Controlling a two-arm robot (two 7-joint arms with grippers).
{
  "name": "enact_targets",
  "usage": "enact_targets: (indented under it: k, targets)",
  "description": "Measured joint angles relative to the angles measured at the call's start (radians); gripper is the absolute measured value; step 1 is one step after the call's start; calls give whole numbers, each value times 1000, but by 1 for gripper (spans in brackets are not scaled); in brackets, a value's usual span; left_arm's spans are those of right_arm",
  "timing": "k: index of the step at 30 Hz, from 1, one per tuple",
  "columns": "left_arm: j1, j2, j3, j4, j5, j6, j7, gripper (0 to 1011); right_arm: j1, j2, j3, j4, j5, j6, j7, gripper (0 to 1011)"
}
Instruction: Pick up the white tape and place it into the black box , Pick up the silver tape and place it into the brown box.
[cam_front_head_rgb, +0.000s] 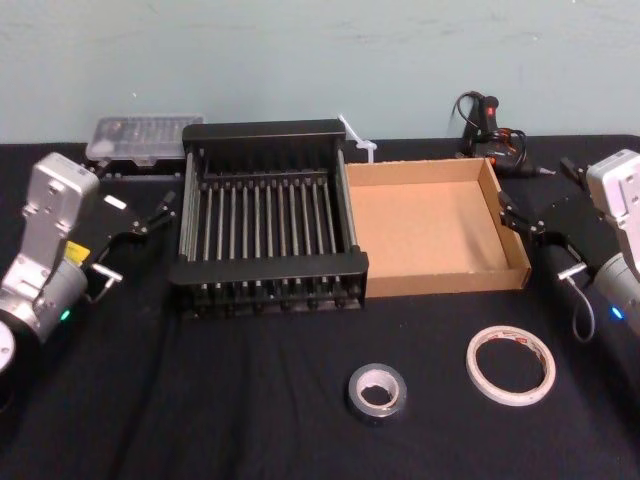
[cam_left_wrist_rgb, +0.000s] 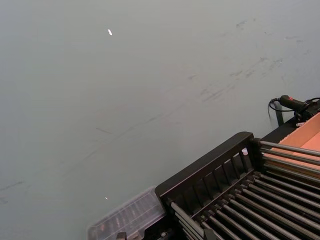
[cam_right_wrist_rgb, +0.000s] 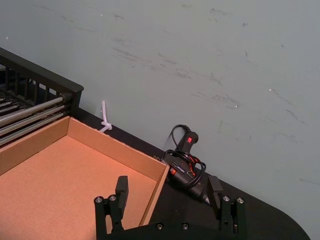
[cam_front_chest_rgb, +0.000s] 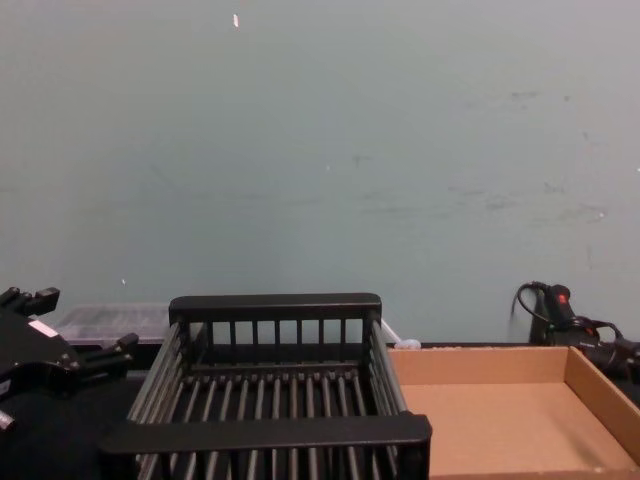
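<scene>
White tape (cam_front_head_rgb: 510, 365), a whitish translucent flat ring, lay on the black cloth table (cam_front_head_rgb: 250, 420) at front right. Silver tape (cam_front_head_rgb: 377, 392), a thicker dark grey roll, lay near it on its left, not touching. Slatted plastic black box (cam_front_head_rgb: 262, 131) sat just beside the shallow cardboard brown box (cam_front_head_rgb: 430, 225). Left gripper (cam_front_head_rgb: 160, 212) was left of the crate and right gripper (cam_front_head_rgb: 508, 212) right of the tray. Both had fingers spread, well behind the rolls. There was bare cloth all round both rolls.

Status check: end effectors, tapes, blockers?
Open: left end effector beside black box, right end effector by brown box. Untouched on table: white tape, silver tape. Both boxes empty; approach looks unobstructed.
</scene>
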Motion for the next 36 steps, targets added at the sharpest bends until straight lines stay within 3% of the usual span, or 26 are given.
enact_targets:
  k: [36]
  targets:
    - [0, 0, 0, 0, 0, 0, 0, 1001, 0, 0, 0, 0, 0, 0, 0, 1002]
